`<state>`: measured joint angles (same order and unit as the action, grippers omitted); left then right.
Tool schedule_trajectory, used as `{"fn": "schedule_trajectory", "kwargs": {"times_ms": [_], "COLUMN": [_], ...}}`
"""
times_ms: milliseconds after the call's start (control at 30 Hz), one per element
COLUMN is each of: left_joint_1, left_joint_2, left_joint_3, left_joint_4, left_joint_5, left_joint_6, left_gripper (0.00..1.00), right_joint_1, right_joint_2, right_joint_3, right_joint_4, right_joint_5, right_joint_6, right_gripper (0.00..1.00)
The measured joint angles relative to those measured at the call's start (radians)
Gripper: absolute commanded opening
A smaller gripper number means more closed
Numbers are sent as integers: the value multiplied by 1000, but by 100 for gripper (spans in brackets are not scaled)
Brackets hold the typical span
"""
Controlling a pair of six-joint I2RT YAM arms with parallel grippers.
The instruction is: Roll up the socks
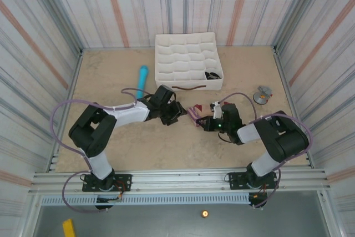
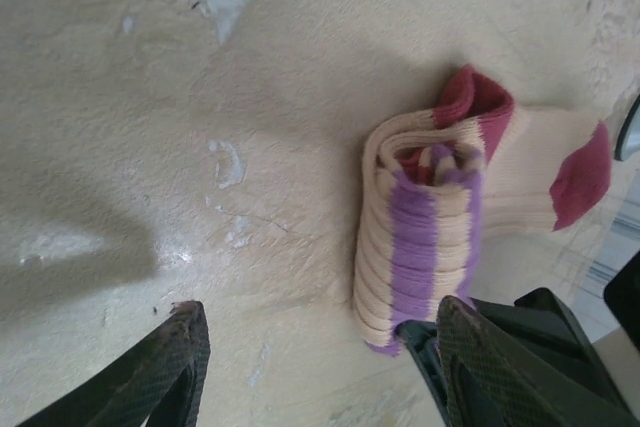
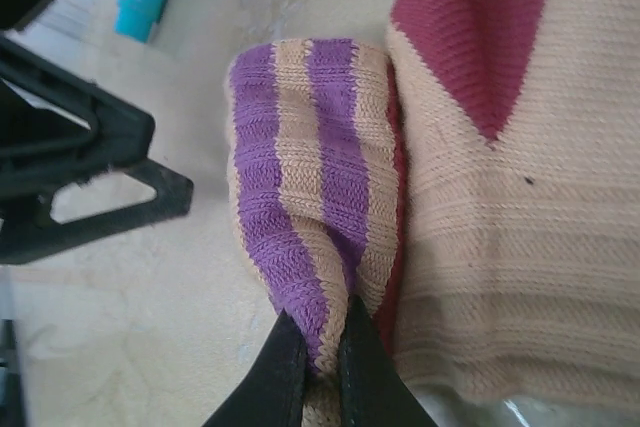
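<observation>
left hand (image 1: pixel 180 114) beside beige sock (image 1: pixel 193 112) | right hand (image 1: pixel 202 120) at sock | tray (image 1: pixel 166 59) behind

Lab test cell: striped walls (image 1: pixel 183 4), aluminium mounting rail (image 1: pixel 183 180).

A light-blue plastic cylinder (image 1: pixel 142 77) lies on the beige desk (image 1: pixel 111 59), just left of a white box with many small compartments (image 1: pixel 177 59). A small grey round object (image 1: pixel 262 94) rests near the right striped wall (image 1: pixel 321 31), well apart from the box.
</observation>
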<state>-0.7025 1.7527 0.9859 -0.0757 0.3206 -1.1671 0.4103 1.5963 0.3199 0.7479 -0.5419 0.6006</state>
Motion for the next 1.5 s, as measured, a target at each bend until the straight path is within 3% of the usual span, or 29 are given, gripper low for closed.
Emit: {"fn": "schedule_trajectory", "kwargs": {"times_ms": [533, 1500], "left_joint_1": [-46, -57], "left_joint_2": [90, 248], "left_joint_3": [13, 128], "left_joint_4": [157, 295], "left_joint_5": [-3, -6], "left_joint_6": [68, 87], "left_gripper": [50, 47], "right_joint_1": [-121, -204], "right_joint_2": [58, 135], "right_joint_3": [50, 97], "right_joint_4": [-61, -71], "right_joint_5": [-163, -267], "right_joint_6": [156, 235], "right_gripper": [0, 0]}}
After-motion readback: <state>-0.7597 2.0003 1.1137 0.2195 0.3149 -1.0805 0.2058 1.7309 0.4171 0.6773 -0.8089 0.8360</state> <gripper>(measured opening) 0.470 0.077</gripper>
